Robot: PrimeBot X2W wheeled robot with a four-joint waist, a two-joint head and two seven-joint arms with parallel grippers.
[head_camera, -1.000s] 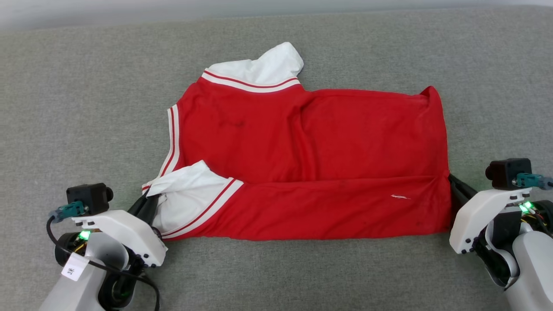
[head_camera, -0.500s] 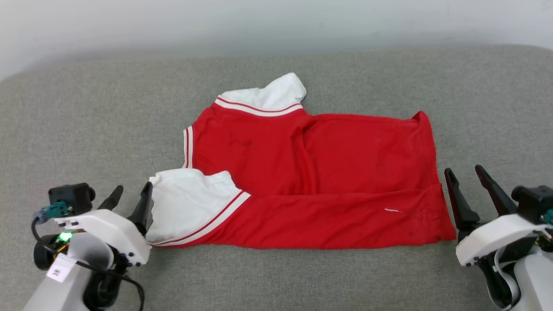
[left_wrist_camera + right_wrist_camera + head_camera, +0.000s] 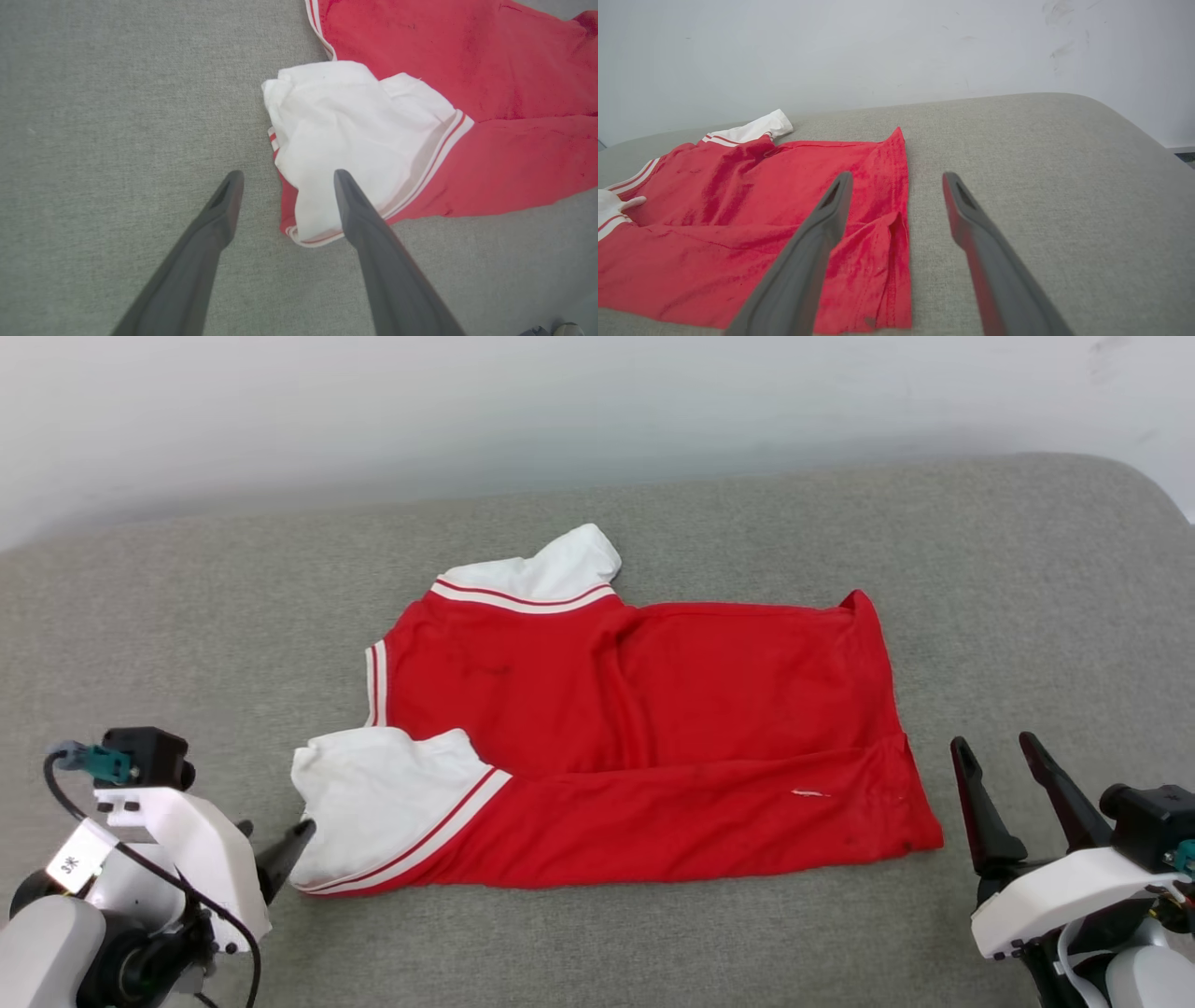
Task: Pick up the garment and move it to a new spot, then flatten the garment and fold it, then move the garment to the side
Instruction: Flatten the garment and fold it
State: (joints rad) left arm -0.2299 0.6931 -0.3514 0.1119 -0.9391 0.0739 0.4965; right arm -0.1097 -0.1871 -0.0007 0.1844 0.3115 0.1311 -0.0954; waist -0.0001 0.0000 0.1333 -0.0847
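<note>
We see the garment (image 3: 644,747) spread on the grey upholstered surface (image 3: 597,943) at the centre of the head view, red cloth facing up, its long side running left to right. Its lower strip is folded up over the body, and the fold's edge makes a line across the lower part of the cloth, with a small white mark (image 3: 810,793) on that strip. One white sleeve (image 3: 373,803) lies on top at the garment's lower left corner, edged by striped trim, and the other white sleeve (image 3: 551,569) sticks out past the upper edge. The hem (image 3: 887,709) forms the right edge. The left gripper (image 3: 275,831) sits at the lower left of the head view with its jaws apart. One dark fingertip is right at the edge of the near sleeve, and we cannot tell whether it touches the cloth. In the left wrist view the two fingers stand wide. The right-hand one crosses in front of the sleeve's lower corner and the left-hand one stands over bare grey surface. The right gripper (image 3: 994,747) is at the lower right of the head view, jaws apart and fingers pointing up the frame, near the hem's lower corner but apart from it. In the right wrist view, grey surface shows between its fingers. A pale wall (image 3: 597,411) fills the top of the frame.
</note>
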